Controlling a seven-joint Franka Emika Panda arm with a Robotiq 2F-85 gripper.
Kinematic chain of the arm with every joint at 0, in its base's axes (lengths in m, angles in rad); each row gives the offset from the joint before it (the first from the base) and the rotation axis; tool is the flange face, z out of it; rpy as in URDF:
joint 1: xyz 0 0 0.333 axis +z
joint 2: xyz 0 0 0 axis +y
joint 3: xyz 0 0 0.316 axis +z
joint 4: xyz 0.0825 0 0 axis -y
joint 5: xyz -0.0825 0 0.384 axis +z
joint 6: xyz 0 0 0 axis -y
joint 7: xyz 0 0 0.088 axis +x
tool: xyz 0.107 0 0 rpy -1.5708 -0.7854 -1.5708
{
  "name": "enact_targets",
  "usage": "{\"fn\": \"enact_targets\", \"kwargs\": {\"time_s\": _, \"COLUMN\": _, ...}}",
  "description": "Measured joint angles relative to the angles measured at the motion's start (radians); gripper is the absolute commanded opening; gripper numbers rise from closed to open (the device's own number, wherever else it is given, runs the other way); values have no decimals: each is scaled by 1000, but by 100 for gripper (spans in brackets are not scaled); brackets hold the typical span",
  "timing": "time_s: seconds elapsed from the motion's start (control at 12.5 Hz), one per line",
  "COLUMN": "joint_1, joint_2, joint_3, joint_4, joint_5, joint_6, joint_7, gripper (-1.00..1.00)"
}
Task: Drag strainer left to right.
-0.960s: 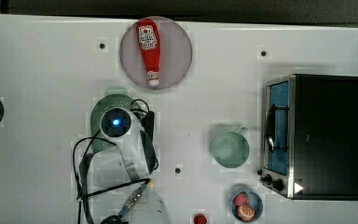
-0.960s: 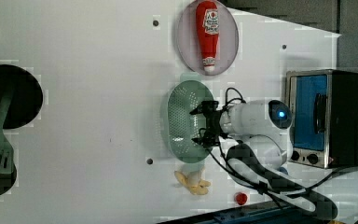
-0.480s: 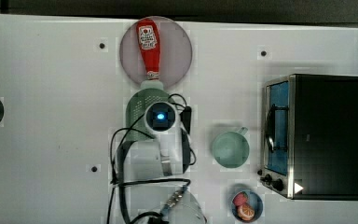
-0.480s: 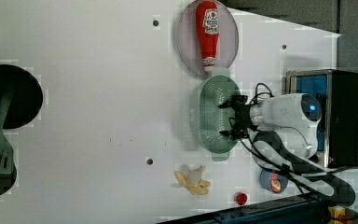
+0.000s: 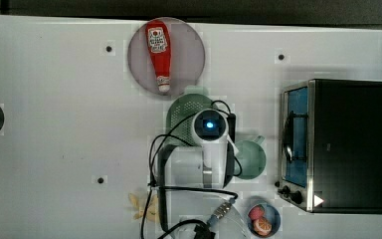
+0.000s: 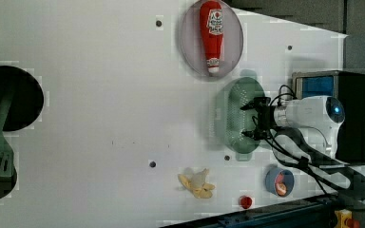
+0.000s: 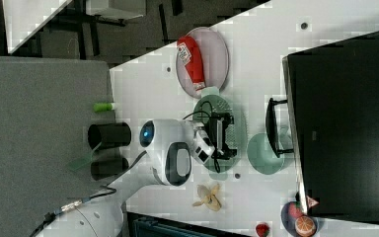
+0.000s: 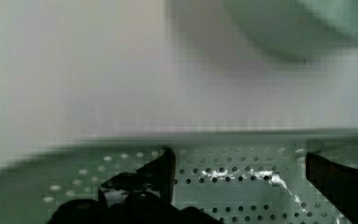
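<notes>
The pale green oblong strainer lies on the white table, just below the ketchup plate in the top view, and the arm's wrist covers part of it. In the left view my gripper reaches down into the strainer, jaws spread wide, both fingers near the long wall on the mug's side. The wrist view shows both black fingertips low inside the holed basin, with nothing clamped between them. In the right view the gripper stands over the strainer.
A mint-green mug sits close to the strainer on the top view's right, with the toaster oven beyond it. A ketchup bottle lies on a round plate. A fruit bowl and a banana peel lie near the arm's base.
The gripper and the strainer have slid together toward the top view's right, from beside the plate's left edge to just left of the mug. The jaws stayed spread.
</notes>
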Motion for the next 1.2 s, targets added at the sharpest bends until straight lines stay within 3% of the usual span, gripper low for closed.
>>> {"fn": "enact_targets", "kwargs": {"time_s": 0.4, "joint_1": -15, "joint_2": 0, "joint_3": -90, "joint_4": -2, "joint_5": 15, "joint_6": 1, "joint_7": -116, "gripper": 100}}
{"fn": "enact_targets", "kwargs": {"time_s": 0.72, "joint_1": -15, "joint_2": -23, "joint_3": -74, "joint_4": -18, "joint_5": 10, "joint_6": -13, "joint_7": -173, "gripper": 100}}
{"fn": "enact_targets", "kwargs": {"time_s": 1.04, "joint_1": -12, "joint_2": -238, "joint_3": -10, "joint_4": -4, "joint_5": 20, "joint_6": -273, "joint_7": -316, "gripper": 100}}
{"fn": "enact_targets", "kwargs": {"time_s": 1.2, "joint_1": 2, "joint_2": -357, "joint_3": 12, "joint_4": 78, "joint_5": 16, "joint_6": -437, "joint_7": -470, "gripper": 100}}
